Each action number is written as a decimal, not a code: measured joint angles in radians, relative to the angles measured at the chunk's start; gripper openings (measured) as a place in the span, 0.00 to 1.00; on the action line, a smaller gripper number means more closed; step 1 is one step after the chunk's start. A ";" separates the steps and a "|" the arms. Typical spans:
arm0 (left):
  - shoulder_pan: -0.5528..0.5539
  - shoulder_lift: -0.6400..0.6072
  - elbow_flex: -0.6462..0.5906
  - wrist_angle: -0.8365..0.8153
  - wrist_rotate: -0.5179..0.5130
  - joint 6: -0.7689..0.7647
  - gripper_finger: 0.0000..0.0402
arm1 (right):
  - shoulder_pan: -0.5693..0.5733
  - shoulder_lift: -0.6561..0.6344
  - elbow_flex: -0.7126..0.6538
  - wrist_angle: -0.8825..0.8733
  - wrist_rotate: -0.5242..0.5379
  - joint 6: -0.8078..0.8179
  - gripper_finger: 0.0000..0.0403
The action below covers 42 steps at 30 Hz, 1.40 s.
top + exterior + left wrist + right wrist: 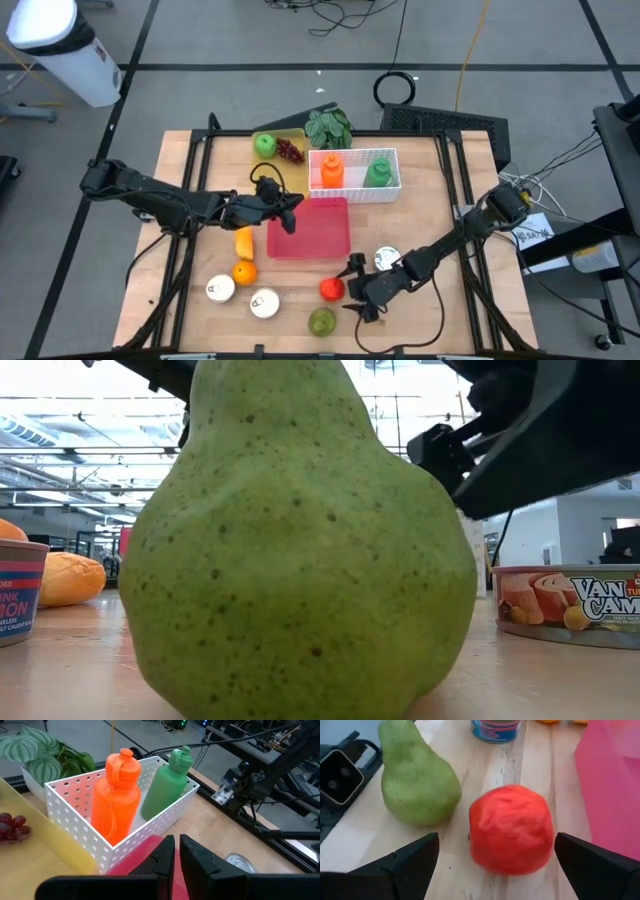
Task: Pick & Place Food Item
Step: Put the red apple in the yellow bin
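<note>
Beside red tomato (511,830): green pear (417,782), pink tray (612,785); right pincer (495,865) wide, empty.

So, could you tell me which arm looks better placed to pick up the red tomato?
The right. Its gripper sits beside the red tomato with fingers open on either side of it in the right wrist view. The left gripper is shut, over the pink tray.
</note>
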 joint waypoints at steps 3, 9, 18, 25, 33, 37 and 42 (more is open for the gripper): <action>0.000 0.000 0.000 0.004 0.000 0.002 0.09 | -0.004 0.010 0.000 0.020 0.060 -0.010 0.94; 0.000 0.000 0.000 0.007 0.000 0.002 0.09 | -0.005 -0.001 0.001 0.004 0.268 -0.017 0.94; -0.001 0.000 0.000 0.007 0.001 -0.004 0.09 | 0.006 -0.001 0.001 -0.054 0.443 0.108 0.94; -0.002 0.000 0.000 0.007 0.001 -0.007 0.09 | 0.046 -0.001 0.012 -0.060 0.377 0.339 0.94; -0.003 0.000 0.000 0.007 0.002 -0.026 0.09 | 0.078 0.008 0.036 -0.052 0.392 0.285 0.94; -0.002 0.000 0.000 0.007 0.000 -0.024 0.09 | 0.071 0.053 0.036 -0.017 0.389 0.254 0.94; -0.002 0.000 0.000 0.007 0.000 -0.024 0.09 | 0.048 0.109 0.036 0.049 0.387 0.231 0.94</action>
